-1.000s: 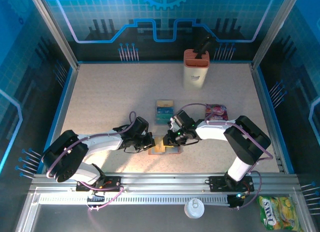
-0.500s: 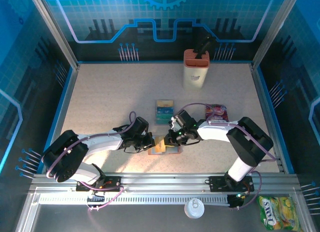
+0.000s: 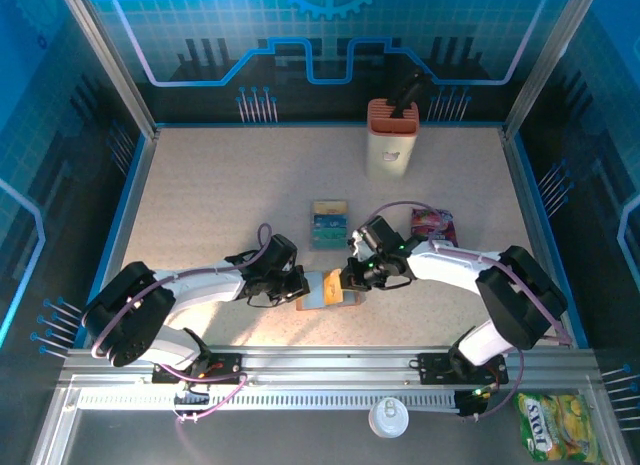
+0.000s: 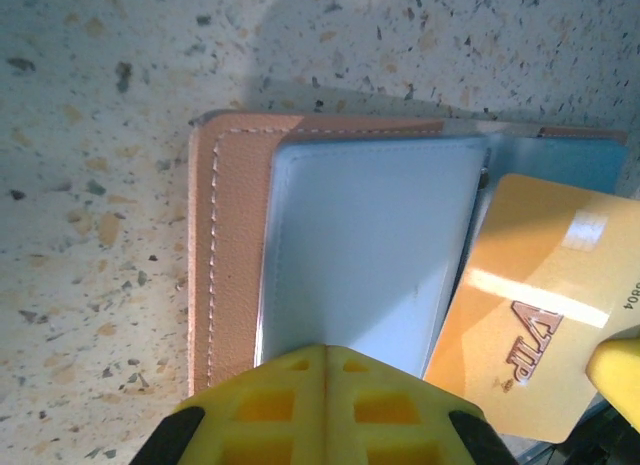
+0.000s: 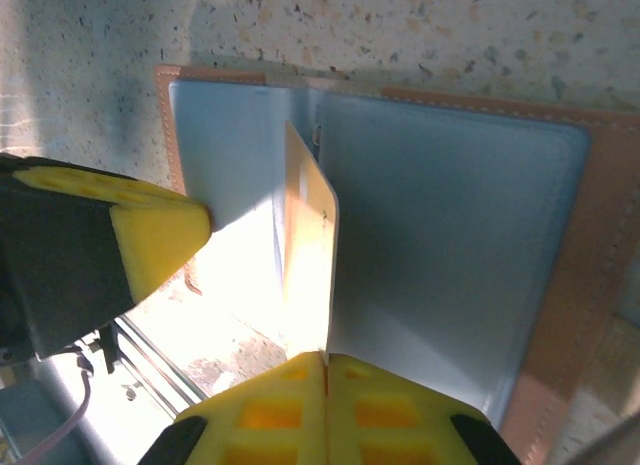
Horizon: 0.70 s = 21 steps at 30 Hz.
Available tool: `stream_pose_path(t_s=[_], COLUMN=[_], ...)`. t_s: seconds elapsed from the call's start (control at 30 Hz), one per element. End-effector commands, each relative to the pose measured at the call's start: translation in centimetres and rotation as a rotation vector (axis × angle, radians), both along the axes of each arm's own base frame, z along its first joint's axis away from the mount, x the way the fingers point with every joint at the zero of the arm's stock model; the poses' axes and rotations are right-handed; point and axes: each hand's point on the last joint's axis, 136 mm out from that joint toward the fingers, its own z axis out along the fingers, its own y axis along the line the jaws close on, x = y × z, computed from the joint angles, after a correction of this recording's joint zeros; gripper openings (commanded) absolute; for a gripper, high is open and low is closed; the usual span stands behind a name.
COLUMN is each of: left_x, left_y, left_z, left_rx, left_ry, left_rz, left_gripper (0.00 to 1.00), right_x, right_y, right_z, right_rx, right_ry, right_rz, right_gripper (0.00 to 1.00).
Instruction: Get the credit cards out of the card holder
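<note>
The card holder [image 4: 350,275] lies open and flat on the counter [image 4: 100,85], brown side down and grey-blue pockets up, at the near middle between the two arms. We see an orange card [image 4: 530,315] tilted up beside the fold; in the right wrist view it stands almost edge-on over the centre seam. The right claw [image 5: 325,385] is pressed together on the card's near edge, pinching it. We judge this is the pull-out step, with the card angled so it slides clear of its slot. We cannot tell whether its far edge is in the slot or free.

The left claw [image 4: 325,385] is pressed together too, with nothing seen between the tips, which push down on the other pocket panel. We read that as a hold-down, so the holder does not drag or fold shut when the card is tugged.

Beyond the holder and well apart from it, a small stack of teal cards [image 3: 328,225] lies on the counter, likely the drop spot for cards already out. A purple-red snack packet [image 3: 432,223] sits right of that stack, and a tall orange-and-cream box [image 3: 390,135] stands at the back. Neither is in the way.

The next move calls for a straight draw away from the fold. The risk is the thin card slipping from the pinch, or the holder lifting with it
</note>
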Motion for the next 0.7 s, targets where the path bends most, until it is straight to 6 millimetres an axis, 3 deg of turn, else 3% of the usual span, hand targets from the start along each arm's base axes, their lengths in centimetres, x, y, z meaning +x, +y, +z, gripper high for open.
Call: stream_pose_path(t_s=[0.0,0.3,0.67], left_x=[-0.7,-0.3,0.8], left_y=[0.8,0.4,-1.5], left_z=[-0.6,-0.6,-0.2], left_rx=[0.035,0.03,-0.024], left_ry=[0.02,0.015,0.003], left_rz=[0.002,-0.003,-0.034], left_gripper=[0.0,0.0,0.0], right_x=[0.4,1.0,0.5], right_y=[-0.9,-0.5,0.5], right_z=[0.8,0.7,-0.2], right_rx=[-0.045,-0.061,-0.056], right_ry=[-0.025,-0.027,0.0], right_rz=[0.004,0.013,0.023], right_gripper=[0.06,0.04,0.03])
